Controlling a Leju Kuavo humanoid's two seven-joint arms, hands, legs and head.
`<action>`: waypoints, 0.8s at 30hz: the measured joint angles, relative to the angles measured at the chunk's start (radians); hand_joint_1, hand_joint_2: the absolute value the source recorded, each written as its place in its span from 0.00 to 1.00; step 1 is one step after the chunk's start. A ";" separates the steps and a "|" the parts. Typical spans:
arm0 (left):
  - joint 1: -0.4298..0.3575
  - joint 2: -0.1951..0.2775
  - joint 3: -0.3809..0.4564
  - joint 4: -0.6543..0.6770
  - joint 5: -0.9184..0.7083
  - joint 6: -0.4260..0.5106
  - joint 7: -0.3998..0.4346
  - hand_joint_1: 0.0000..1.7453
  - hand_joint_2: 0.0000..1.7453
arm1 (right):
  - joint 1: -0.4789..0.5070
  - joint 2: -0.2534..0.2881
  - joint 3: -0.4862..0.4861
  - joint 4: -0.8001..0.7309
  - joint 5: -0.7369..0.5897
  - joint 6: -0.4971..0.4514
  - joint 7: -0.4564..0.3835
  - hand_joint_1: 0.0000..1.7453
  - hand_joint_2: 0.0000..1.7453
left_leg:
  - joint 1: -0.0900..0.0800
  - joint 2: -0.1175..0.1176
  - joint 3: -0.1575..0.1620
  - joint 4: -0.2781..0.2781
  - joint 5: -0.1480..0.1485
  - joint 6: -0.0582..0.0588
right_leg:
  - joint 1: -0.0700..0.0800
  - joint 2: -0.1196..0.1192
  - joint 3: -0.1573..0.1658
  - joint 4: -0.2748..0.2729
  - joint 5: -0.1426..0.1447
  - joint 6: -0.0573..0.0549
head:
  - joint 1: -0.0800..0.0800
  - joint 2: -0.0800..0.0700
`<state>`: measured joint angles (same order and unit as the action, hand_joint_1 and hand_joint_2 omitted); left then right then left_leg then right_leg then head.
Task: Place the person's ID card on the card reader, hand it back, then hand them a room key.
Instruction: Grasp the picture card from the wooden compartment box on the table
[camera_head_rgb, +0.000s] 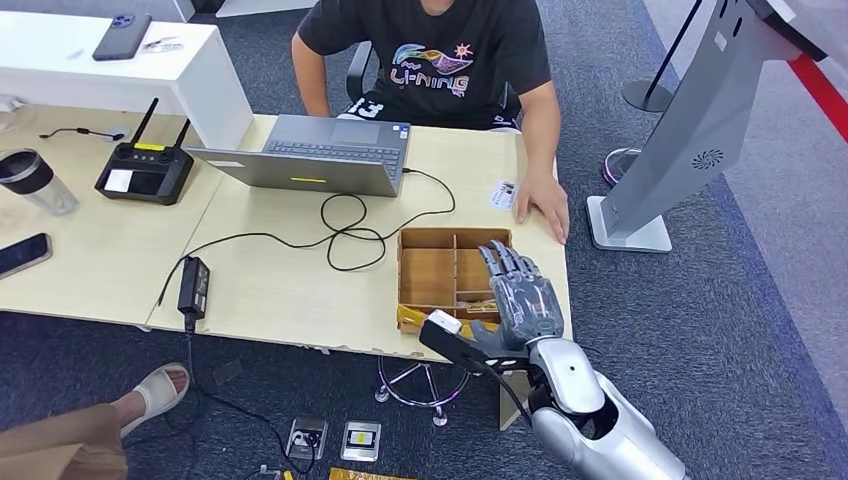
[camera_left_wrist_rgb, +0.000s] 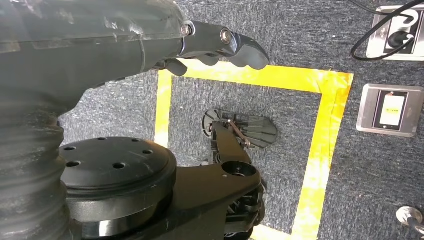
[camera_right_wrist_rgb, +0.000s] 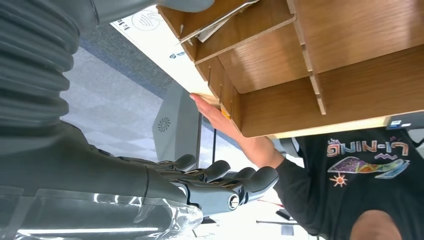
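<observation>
- Right hand (camera_head_rgb: 520, 290), fingers spread and holding nothing, hovers over the wooden tray (camera_head_rgb: 430, 272), lower center.
- ID card (camera_head_rgb: 503, 194) lies beside the person's hand (camera_head_rgb: 545, 205).
- Laptop (camera_head_rgb: 320, 155) and cable (camera_head_rgb: 345, 225) sit at center.
- Left hand (camera_left_wrist_rgb: 220, 47) hangs by the floor, seemingly empty.

The right hand (camera_head_rgb: 522, 292) hovers with fingers spread and holding nothing over the wooden tray (camera_head_rgb: 443, 268) on the bench (camera_head_rgb: 270, 285). A person's hand (camera_head_rgb: 541, 203) rests beside the ID card (camera_head_rgb: 503, 194).
</observation>
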<state>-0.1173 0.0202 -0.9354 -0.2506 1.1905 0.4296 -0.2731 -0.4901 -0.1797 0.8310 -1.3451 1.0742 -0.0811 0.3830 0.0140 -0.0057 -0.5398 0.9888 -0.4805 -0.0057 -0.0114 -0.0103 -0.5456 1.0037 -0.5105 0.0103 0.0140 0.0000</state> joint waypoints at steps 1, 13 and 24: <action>0.000 0.000 0.000 0.000 0.000 0.000 0.000 0.00 1.00 | 0.002 -0.001 0.000 -0.007 0.000 0.004 0.000 0.07 1.00 | 0.000 0.000 0.000 0.000 0.000 0.000 | 0.000 0.000 0.000 0.000 0.000 0.000 | 0.000 0.000; -0.001 0.000 -0.001 0.000 -0.009 -0.006 0.001 0.00 1.00 | 0.015 -0.011 0.006 -0.039 -0.009 0.028 0.003 0.03 1.00 | 0.000 0.000 0.000 0.000 0.000 0.000 | 0.000 0.000 0.000 0.000 0.000 0.000 | 0.000 0.000; -0.003 0.001 -0.005 0.000 -0.012 -0.002 0.006 0.00 1.00 | 0.013 -0.016 0.012 -0.019 -0.040 0.013 -0.001 0.17 1.00 | 0.000 0.000 0.000 0.000 0.000 0.000 | 0.000 0.000 0.000 0.000 0.000 0.000 | 0.000 0.000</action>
<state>-0.1200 0.0210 -0.9404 -0.2506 1.1786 0.4273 -0.2671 -0.4771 -0.1955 0.8429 -1.3645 1.0338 -0.0676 0.3818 0.0140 -0.0058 -0.5402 0.9887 -0.4805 -0.0057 -0.0114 -0.0105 -0.5455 1.0037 -0.5105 0.0104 0.0139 0.0000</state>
